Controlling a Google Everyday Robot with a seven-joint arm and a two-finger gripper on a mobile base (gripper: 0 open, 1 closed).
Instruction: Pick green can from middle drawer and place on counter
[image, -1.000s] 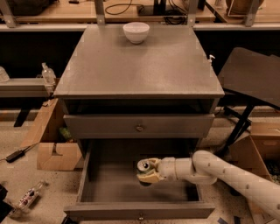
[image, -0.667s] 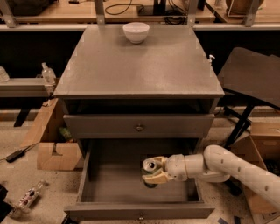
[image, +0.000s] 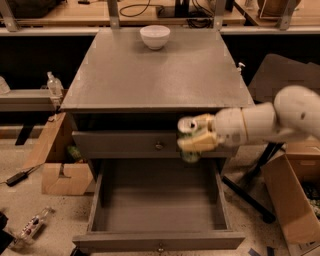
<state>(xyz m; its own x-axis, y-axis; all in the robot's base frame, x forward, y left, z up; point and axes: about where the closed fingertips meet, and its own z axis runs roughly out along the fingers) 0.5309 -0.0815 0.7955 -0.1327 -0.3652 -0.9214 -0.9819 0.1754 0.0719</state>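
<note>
One green can (image: 188, 125) inside the hand (image: 192, 136); above the middle drawer (image: 159, 202)

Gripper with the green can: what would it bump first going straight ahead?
The white two-finger gripper, shut on the small green can, points left along the closed grey drawer front. The way looks free, though it might brush the round brass knob; depth is unclear.

The pincer (image: 196, 140) holds the can (image: 187, 124) in front of the upper drawer (image: 125, 145), above the open middle drawer (image: 155, 210), below the tabletop's (image: 160, 75) front edge. A bowl (image: 154, 36) sits at the tabletop's back.
</note>
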